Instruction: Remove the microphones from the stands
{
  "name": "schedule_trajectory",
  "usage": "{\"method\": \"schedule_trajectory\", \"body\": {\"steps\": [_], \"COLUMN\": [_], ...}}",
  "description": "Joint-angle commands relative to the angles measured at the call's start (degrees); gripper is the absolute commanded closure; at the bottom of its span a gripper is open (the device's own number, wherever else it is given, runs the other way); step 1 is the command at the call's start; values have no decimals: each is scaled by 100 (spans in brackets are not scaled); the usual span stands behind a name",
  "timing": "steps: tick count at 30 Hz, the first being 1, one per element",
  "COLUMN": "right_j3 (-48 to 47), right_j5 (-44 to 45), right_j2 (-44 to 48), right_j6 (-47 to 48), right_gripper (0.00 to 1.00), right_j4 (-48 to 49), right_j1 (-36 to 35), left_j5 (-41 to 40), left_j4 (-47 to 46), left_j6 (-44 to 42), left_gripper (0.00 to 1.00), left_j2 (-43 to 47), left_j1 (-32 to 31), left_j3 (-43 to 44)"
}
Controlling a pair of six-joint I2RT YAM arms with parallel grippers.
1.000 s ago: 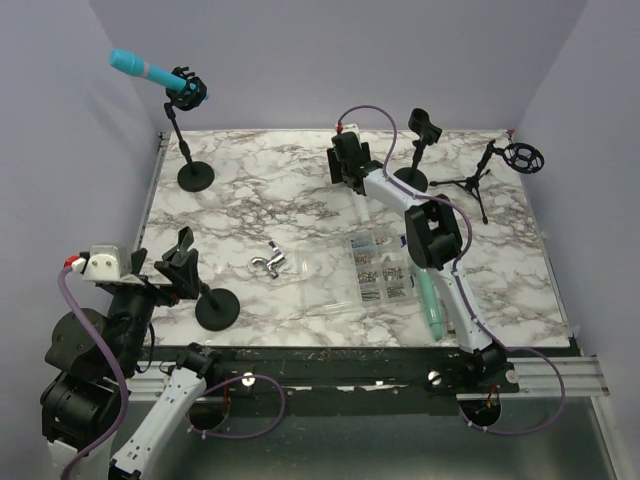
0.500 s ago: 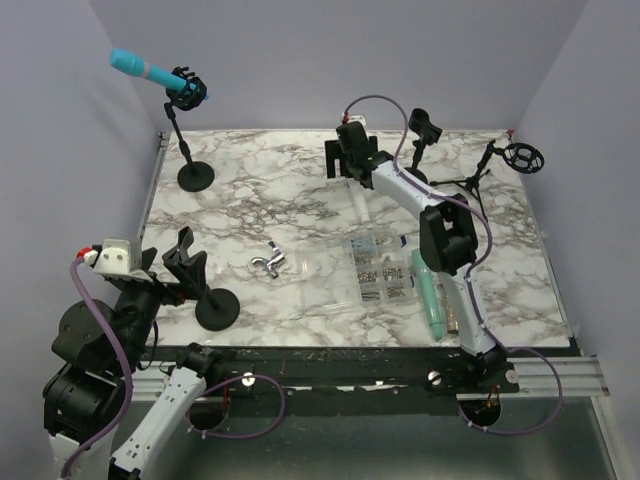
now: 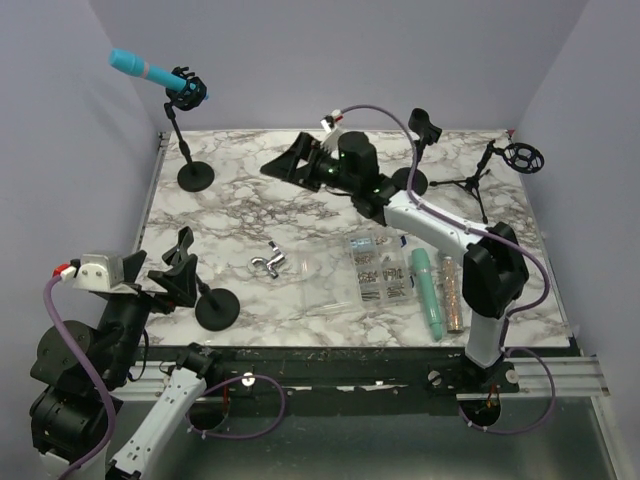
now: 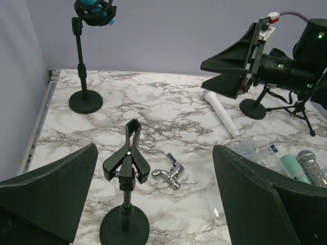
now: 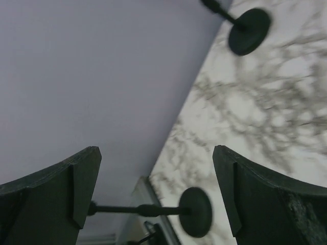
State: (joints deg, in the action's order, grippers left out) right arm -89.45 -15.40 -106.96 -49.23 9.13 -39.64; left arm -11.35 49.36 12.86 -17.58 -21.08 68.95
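Note:
A cyan microphone (image 3: 140,68) sits tilted in the clip of a black round-base stand (image 3: 185,130) at the back left; its clip shows at the top of the left wrist view (image 4: 94,9). My right gripper (image 3: 285,165) is open and empty over the back middle of the table, pointing left at that stand and well apart from it. In the right wrist view (image 5: 156,153) the stand's base (image 5: 196,212) and lower pole show at the top; the microphone is out of that view. My left gripper (image 3: 168,272) is open and empty at the near left (image 4: 156,150).
An empty clip stand (image 3: 215,305) is just ahead of my left gripper (image 4: 125,224). A chrome tap piece (image 3: 268,262), a clear screw box (image 3: 380,268), a teal microphone (image 3: 428,290), a glitter microphone (image 3: 453,290), a white microphone (image 4: 220,112), another clip stand (image 3: 415,150) and a tripod stand (image 3: 500,165) are around.
My right arm has swung its gripper left and turned it toward the back-left stand. My left arm has shifted slightly and stays open near the empty stand.

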Motion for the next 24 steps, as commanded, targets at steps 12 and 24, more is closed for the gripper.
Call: {"method": "schedule_trajectory", "body": {"steps": [12,24], "right_j3": [-280,-1012], "right_j5": [-959,-482], "right_j2": [-598,-987], "right_j6": [-1723,-1223], "right_gripper": [0,1], "right_j4": [1687,924], "right_j1": [-1700,-2032], "left_j5": [-130,-130], "left_j4": [-48,-67], "left_j6": [-152,-34], "left_gripper": [1,2], "left_j2": [167,244], "left_j1": [-10,-5], "left_j3": [102,-80]}}
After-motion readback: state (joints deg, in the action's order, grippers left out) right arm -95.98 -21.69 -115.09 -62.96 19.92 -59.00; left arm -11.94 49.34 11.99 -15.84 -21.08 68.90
